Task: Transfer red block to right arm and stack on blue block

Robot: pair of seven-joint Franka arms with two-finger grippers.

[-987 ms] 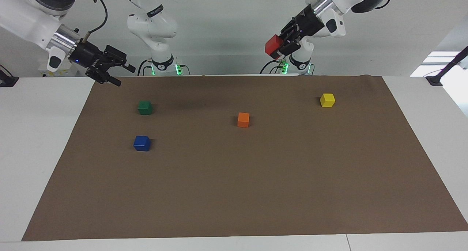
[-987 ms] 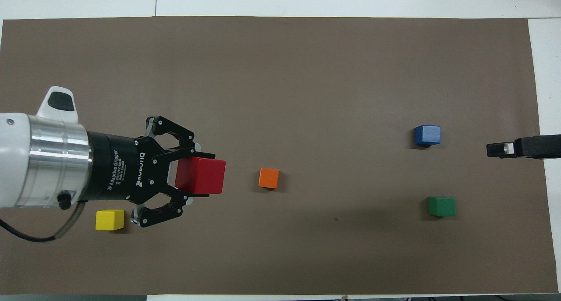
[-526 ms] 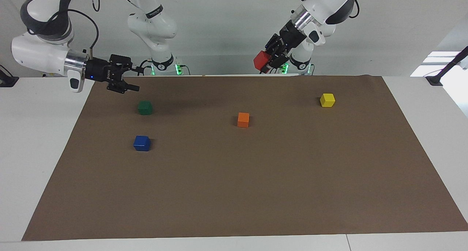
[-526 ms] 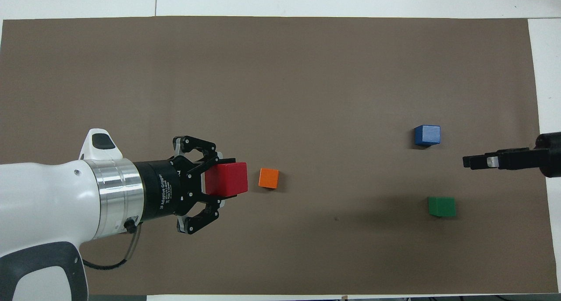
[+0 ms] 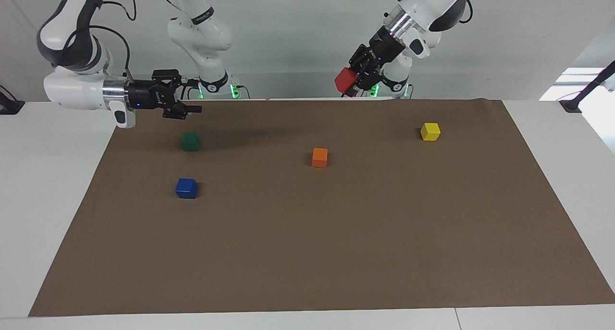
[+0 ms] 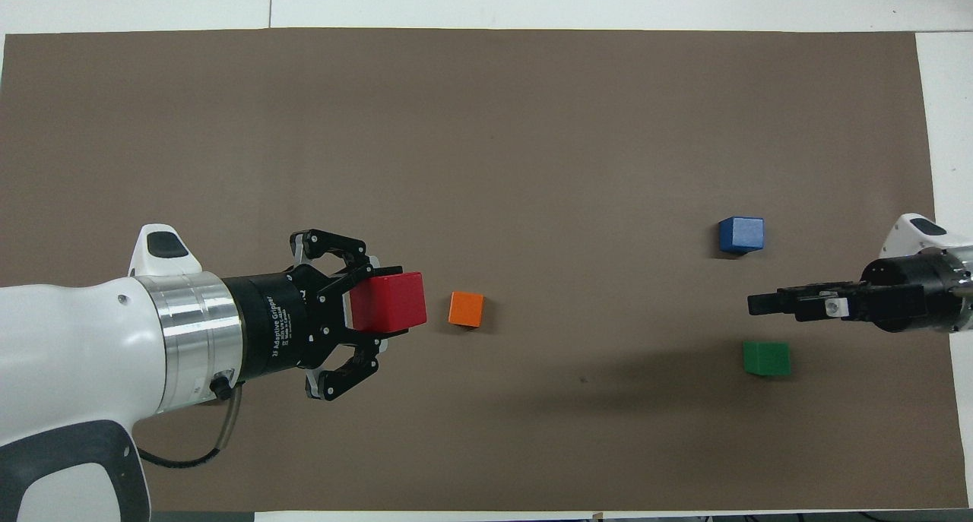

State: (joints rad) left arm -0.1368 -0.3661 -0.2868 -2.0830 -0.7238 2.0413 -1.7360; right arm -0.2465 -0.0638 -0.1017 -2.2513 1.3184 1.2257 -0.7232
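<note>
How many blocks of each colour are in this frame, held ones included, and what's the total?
Red block: 1, held up in the left gripper
Orange block: 1
Blue block: 1
Green block: 1
Yellow block: 1, seen only in the facing view
Total: 5
</note>
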